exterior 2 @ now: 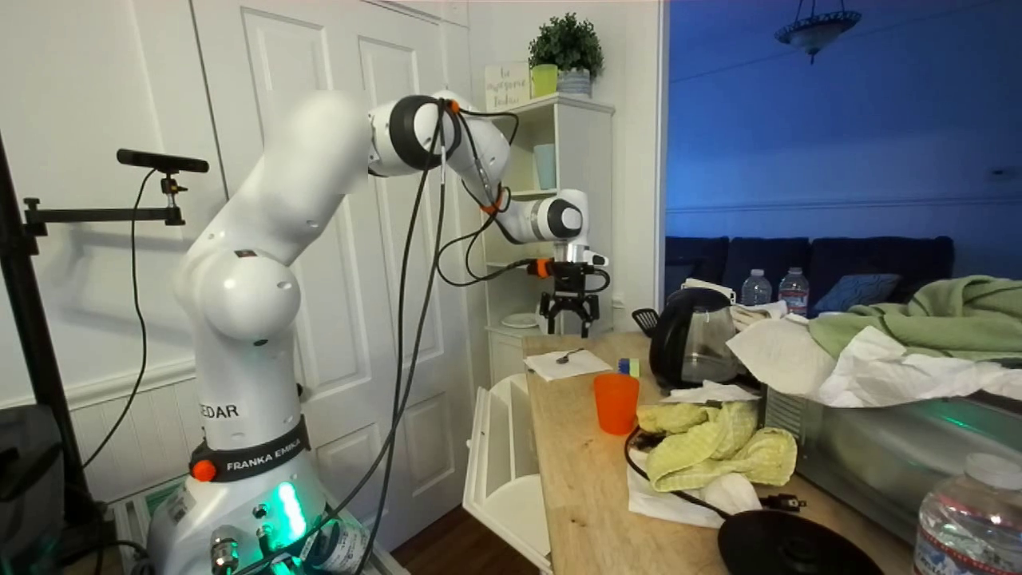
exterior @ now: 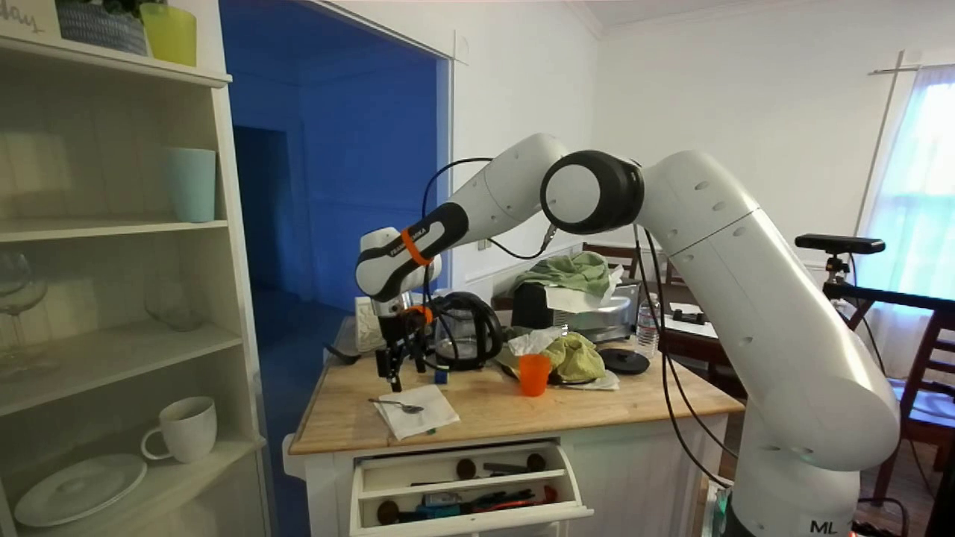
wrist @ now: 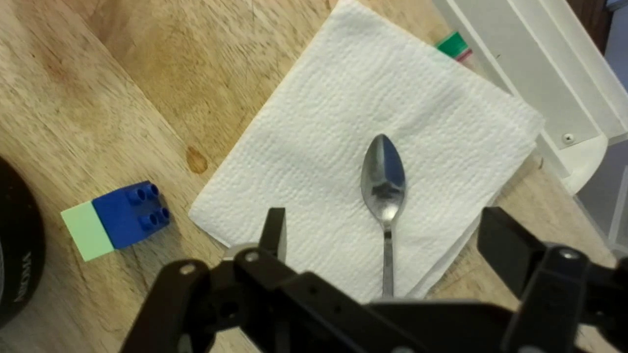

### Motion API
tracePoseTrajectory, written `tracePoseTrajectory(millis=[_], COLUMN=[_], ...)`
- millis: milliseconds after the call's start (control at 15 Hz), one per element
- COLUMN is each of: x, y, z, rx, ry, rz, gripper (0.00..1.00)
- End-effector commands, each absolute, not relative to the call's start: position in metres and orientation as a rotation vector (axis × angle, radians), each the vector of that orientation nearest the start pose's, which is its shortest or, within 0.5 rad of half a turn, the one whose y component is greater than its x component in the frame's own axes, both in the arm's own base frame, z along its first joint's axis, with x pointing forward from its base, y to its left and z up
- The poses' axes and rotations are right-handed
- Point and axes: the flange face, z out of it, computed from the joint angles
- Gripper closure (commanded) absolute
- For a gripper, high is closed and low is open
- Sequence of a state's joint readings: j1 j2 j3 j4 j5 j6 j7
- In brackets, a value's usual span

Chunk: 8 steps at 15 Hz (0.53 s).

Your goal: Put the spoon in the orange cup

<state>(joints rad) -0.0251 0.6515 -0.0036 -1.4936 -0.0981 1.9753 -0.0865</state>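
Observation:
A metal spoon [wrist: 384, 181] lies on a white paper napkin [wrist: 314, 142], its bowl towards the upper part of the wrist view. The end of its handle is hidden behind the gripper body. The spoon also shows in both exterior views [exterior: 410, 409] [exterior 2: 564, 358]. My gripper [wrist: 382, 215] is open and empty, with its fingers apart on either side of the spoon's handle. In both exterior views the gripper [exterior: 408, 379] [exterior 2: 568, 330] hangs above the table near the napkin. The orange cup [exterior: 534, 374] stands upright on the table and shows in an exterior view [exterior 2: 615, 403]. It is out of the wrist view.
A blue and light-green block [wrist: 125, 215] lies between the napkin and the dark kettle [exterior 2: 675, 339]. A yellow-green cloth [exterior: 574, 359] lies beside the cup. An open drawer [exterior: 470, 514] juts from the table's front. A white shelf [exterior: 224, 261] stands beside the table.

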Motion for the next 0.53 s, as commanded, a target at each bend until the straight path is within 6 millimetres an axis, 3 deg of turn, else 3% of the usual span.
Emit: tracePoseTrajectory(millis=[0,467], x=[0.711,0.723], y=[-0.02,-0.01], z=[0.266,0.243], rx=[-3.184,-3.184], ry=[-0.136,-0.1], rz=[0.206,0.168], gripper=[0.0,0.0])
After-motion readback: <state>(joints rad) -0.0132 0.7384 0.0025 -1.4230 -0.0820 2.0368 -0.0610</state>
